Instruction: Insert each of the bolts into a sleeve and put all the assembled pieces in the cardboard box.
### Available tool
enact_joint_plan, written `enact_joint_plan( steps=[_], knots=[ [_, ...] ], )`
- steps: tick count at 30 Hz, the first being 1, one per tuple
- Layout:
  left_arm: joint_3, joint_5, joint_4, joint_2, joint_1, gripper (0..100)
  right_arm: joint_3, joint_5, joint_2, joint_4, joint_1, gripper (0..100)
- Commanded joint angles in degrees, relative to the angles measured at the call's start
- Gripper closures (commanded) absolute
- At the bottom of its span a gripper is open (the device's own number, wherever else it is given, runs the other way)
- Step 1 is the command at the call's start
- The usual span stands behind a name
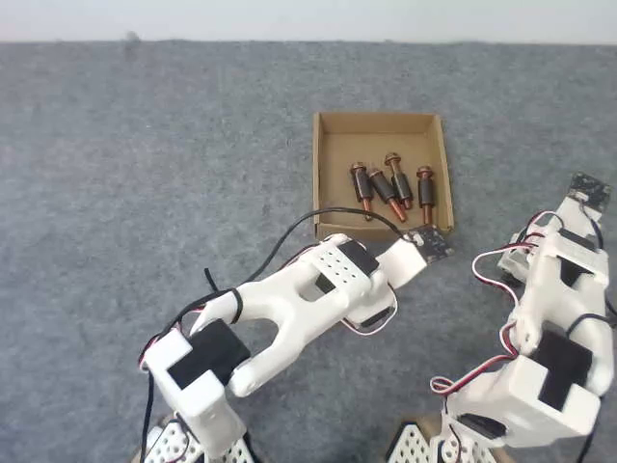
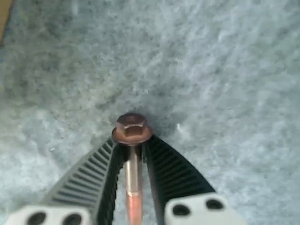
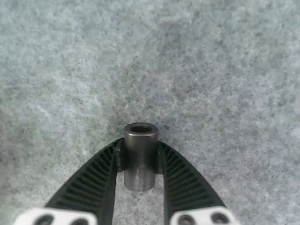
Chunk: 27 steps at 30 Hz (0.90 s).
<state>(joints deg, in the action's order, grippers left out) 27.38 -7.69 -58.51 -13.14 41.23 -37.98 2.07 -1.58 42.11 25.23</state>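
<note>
Two parts are in hand, one in each arm. The left gripper (image 2: 132,143) is closed almost fully on a bolt (image 2: 132,164). Its ribbed fingers (image 2: 101,168) pinch the bare copper-coloured shank just below the flanged hex head, which points away from the wrist. The right gripper (image 3: 140,147) is nearly closed too and clamps a dark sleeve (image 3: 140,157) across its round body, with the open bore turned away from the wrist and left free.

Both parts look like solid metal: stiff, small, and heavy for their size. Their smooth round surfaces could roll or twist in a loose pinch. I judge the holds sound, since the shank grip leaves the bolt's tip end behind the fingers and the mid-body grip keeps the sleeve's mouth clear. The bolt may still need turning or re-gripping so its tip can lead into the bore. The fit is probably close, so the two axes will have to line up well.

In the high view the left arm (image 1: 308,289) stretches over the grey mat (image 1: 145,145), with its wrist just in front of the near wall of the cardboard box (image 1: 316,174). The right arm (image 1: 559,318) is folded off to the side, well apart from it. Farther off, four assembled pieces (image 1: 390,188) lie side by side in the box, so this pair seems to be the last.
</note>
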Motion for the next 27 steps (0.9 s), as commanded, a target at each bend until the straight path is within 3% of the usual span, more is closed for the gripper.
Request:
enact_joint_plan(
  steps=[1,8,11,17,27],
  knots=[
    [0.2,5.4,-0.1,4.2,-4.9,99,3.0,0.4,0.4,-0.4,-1.2,99.2],
    [7.4,7.8,0.0,12.7,-9.5,99,3.0,0.4,0.4,-0.4,-1.0,99.2],
    [12.6,7.8,3.9,18.4,-12.5,99,2.9,0.4,0.4,-0.4,-1.0,99.2],
    [23.7,8.0,14.2,29.7,-24.4,99,2.8,0.4,0.6,-0.4,-0.9,99.2],
    [36.1,8.0,20.3,41.8,-41.3,99,2.9,0.5,0.3,-7.5,0.7,99.2]
  ],
)
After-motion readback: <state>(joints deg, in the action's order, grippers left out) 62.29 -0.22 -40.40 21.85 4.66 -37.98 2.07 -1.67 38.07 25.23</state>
